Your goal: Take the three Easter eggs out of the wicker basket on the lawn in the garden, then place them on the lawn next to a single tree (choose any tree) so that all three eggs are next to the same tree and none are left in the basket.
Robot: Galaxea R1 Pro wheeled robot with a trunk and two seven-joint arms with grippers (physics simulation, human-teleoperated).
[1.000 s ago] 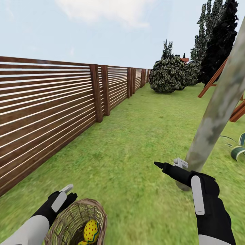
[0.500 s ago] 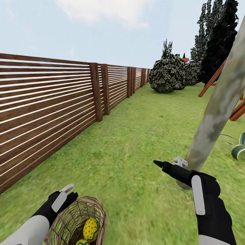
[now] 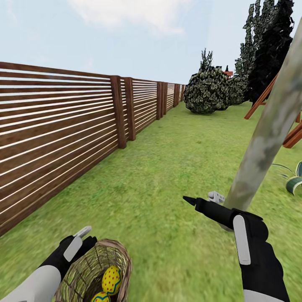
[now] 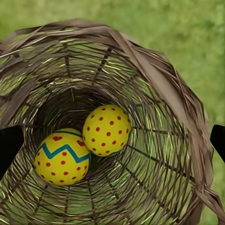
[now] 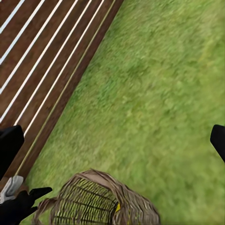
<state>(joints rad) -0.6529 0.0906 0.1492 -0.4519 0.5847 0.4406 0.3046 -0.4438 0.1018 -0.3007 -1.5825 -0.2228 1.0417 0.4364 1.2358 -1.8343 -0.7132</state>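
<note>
The wicker basket [image 3: 98,272] lies tilted on the lawn [image 3: 167,176] at the lower left of the head view. Two yellow Easter eggs [image 4: 107,130] [image 4: 62,156] with red dots rest inside it, one showing a blue zigzag band. A third egg is out of view. My left gripper [image 3: 86,238] is open at the basket's rim, and its fingertips [image 4: 9,145] stand wide apart on either side of the basket's mouth. My right gripper [image 3: 201,200] is open and empty, hovering over the grass just beside the foot of the pale mottled tree [image 3: 268,130]. The basket [image 5: 98,201] also shows below that hand.
A brown slatted fence [image 3: 63,126] runs along the left. Far ahead stand a round bush [image 3: 207,92] and dark cypresses [image 3: 270,46]. A reddish wooden frame [image 3: 293,136] and a striped-leaf plant [image 3: 293,180] sit behind the tree. Grass stretches between the fence and the tree.
The whole view has shifted slightly. My right gripper has edged a little left and forward by the trunk. More of the second egg shows in the basket.
</note>
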